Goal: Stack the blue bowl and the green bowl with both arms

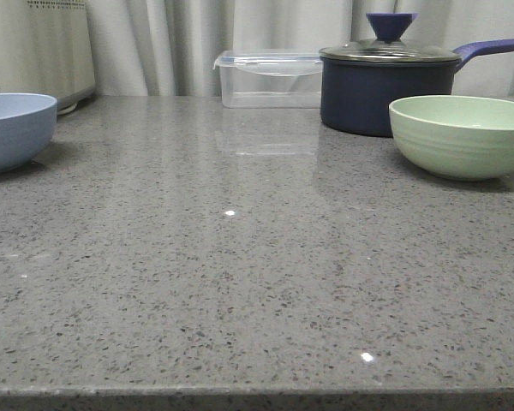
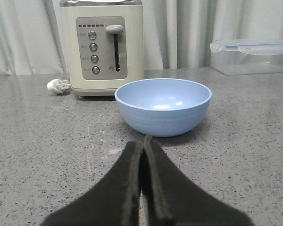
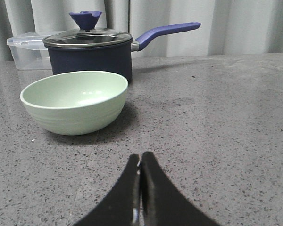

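Note:
The pale blue bowl [image 1: 13, 130] stands upright and empty at the far left of the grey speckled counter; the left wrist view shows the blue bowl [image 2: 163, 106] just beyond my left gripper [image 2: 144, 140], which is shut on nothing. The mint-green ridged bowl [image 1: 463, 135] sits empty at the right. In the right wrist view the green bowl [image 3: 75, 101] lies ahead of my right gripper [image 3: 140, 156], off to one side; that gripper is shut and empty too. Neither arm shows in the front view.
A dark navy lidded saucepan [image 1: 385, 84] stands right behind the green bowl, handle pointing right. A clear lidded plastic box [image 1: 270, 79] sits at the back centre. A cream toaster [image 2: 103, 47] with a loose plug [image 2: 57, 85] stands behind the blue bowl. Curtains hang behind.

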Robot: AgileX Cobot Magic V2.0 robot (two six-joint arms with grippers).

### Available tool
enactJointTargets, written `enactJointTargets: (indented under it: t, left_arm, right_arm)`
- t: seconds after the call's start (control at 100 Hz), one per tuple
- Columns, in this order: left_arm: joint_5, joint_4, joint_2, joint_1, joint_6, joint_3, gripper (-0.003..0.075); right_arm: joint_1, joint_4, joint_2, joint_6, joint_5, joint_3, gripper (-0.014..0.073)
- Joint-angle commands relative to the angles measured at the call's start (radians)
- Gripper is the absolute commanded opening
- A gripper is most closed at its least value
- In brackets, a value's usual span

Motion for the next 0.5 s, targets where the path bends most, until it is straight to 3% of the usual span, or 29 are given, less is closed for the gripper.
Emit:
enactJointTargets:
  t: [0.0,0.49]
  left_arm:
    - [-0.08,-0.002,-0.034,-0.003,-0.012,0.041,-0.002]
    - [-0.089,-0.002,-0.034,-0.003,-0.012,0.041,-0.002]
  right_arm:
    - [-0.002,-0.006,-0.01,-0.004,-0.089,-0.002,-0.008]
    - [-0.002,-0.006,-0.01,-0.004,-0.105,-0.002,-0.008]
